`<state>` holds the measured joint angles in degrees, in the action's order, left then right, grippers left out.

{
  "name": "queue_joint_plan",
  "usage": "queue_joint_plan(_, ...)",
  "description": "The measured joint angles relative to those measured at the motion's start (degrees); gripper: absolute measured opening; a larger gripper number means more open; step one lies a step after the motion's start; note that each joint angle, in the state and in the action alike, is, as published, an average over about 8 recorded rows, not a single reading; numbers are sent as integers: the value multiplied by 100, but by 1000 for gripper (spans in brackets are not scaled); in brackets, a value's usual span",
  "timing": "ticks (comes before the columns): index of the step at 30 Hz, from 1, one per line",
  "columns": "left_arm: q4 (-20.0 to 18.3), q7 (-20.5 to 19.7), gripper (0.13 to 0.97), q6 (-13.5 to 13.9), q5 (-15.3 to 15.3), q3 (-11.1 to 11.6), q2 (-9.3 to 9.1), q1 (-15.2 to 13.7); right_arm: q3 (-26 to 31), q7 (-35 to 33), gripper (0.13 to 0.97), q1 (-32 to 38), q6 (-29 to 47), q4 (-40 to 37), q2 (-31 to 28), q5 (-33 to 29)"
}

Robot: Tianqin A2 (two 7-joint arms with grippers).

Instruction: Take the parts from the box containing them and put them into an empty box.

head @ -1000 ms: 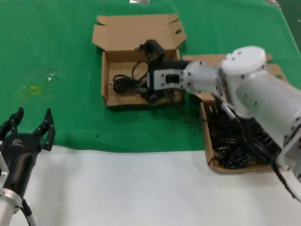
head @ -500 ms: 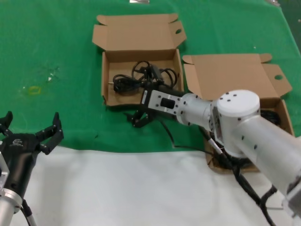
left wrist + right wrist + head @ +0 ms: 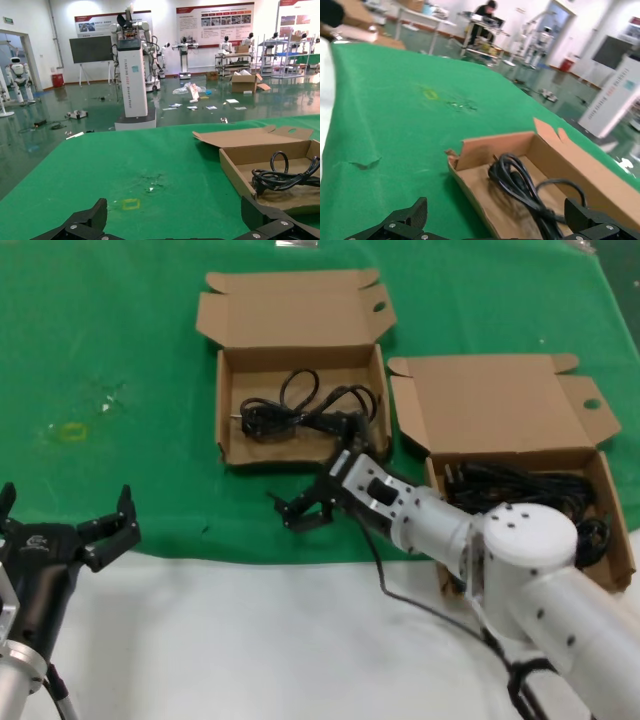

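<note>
Head view: right gripper (image 3: 300,514) jaws spread and empty over green worktop (image 3: 120,350), just before far box (image 3: 300,405) holding one cord (image 3: 300,415), more cords (image 3: 520,490) in near box (image 3: 500,430), left gripper (image 3: 62,520) parked wide open; left wrist view: cord (image 3: 282,176) in box (image 3: 270,165); right wrist view: cord (image 3: 520,185) beyond spread jaws.

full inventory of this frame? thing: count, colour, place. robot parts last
cardboard boxes: 2, brown, lids open, on the green cloth; far box mid-table, near box on the robot's right
power cords: black, coiled; one small bundle in the far box, a bigger pile in the near box, number in it unclear
green cloth: 1, covers the far part of the table
white surface: 1, near edge of the table
yellow mark: 1, on the cloth, robot's left
left gripper: black, open, empty, at the near left edge
right gripper: black, open, empty, over the cloth in front of the far box
</note>
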<state>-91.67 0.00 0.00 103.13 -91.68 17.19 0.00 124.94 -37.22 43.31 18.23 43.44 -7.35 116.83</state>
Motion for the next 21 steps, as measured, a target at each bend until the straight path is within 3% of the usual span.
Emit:
queue_joint_plan(5, 0, 0, 935, 0, 0, 0, 0, 0, -389, 435, 966, -511, -213, 564, -116, -160)
queue_joint_plan(21, 0, 0, 966, 0, 0, 0, 0, 0, -1633, 1825, 966, -2127, -894, 2367, -483, -672)
